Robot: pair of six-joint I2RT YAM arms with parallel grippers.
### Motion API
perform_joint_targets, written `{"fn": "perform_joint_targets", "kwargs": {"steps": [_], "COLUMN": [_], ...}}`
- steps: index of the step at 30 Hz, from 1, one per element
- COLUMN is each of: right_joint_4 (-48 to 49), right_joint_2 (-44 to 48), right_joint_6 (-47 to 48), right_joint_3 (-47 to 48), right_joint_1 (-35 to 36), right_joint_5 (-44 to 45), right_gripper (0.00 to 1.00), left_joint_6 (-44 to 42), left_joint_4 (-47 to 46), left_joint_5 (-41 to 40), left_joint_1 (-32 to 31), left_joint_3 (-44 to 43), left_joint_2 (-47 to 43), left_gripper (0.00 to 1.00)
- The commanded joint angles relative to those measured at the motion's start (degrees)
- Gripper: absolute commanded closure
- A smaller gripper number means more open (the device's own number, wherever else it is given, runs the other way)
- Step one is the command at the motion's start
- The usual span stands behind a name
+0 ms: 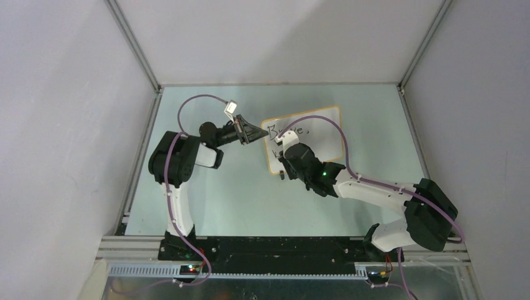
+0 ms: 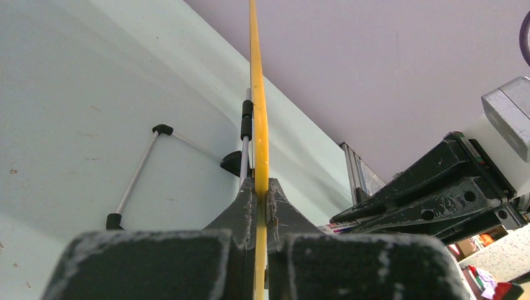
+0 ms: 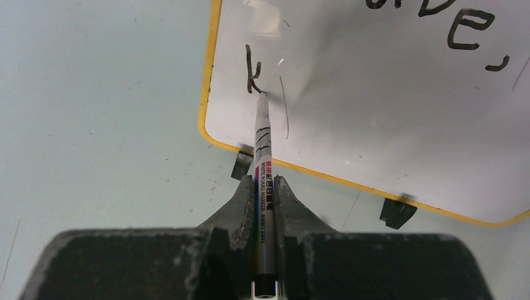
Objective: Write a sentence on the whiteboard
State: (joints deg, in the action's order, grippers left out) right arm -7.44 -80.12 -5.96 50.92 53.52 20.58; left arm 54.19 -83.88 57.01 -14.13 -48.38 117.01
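The whiteboard sits near the middle of the far half of the pale green table, a yellow-orange frame around its white face. The right wrist view shows its two black clip feet along the near edge. The sentence is only partly written: "Brave," runs along the top line, and below it, at the left, stands a single "k". A marker with a pale barrel and a printed label has its tip touching the board at the lower right stroke of that "k". The right gripper has both dark fingers pressed against the marker's barrel, one on each side, with the marker pointing straight out ahead of it. The left gripper reaches in from the left and is clamped on the board's left edge. Its own camera sees the frame edge-on, as a thin yellow strip pinched between the closed fingers. In that view a thin wire prop with black end caps lies on the table just left of the frame.
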Motion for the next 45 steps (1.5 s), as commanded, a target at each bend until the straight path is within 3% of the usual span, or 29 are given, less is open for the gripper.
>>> {"fn": "perform_joint_targets", "kwargs": {"steps": [1, 12, 45], "right_joint_4": [-0.4, 3.3, 3.9], "right_joint_2": [0.1, 3.7, 0.6], "right_joint_6": [-0.3, -0.3, -0.2], "right_joint_3": [2.2, -0.3, -0.2], "right_joint_1": [0.2, 0.2, -1.2], "right_joint_5": [1.6, 0.6, 0.5], "right_gripper": [1.00, 1.00, 1.00], "left_joint_6": [0.3, 0.4, 0.4], "left_joint_4": [-3.5, -3.5, -3.6], "left_joint_5": [1.7, 1.7, 1.9], "left_joint_1": [-1.0, -1.0, -0.9], "left_joint_3": [-1.0, -1.1, -1.0], "left_joint_2": [-0.3, -0.3, -0.4], "left_gripper": [1.00, 1.00, 1.00]}}
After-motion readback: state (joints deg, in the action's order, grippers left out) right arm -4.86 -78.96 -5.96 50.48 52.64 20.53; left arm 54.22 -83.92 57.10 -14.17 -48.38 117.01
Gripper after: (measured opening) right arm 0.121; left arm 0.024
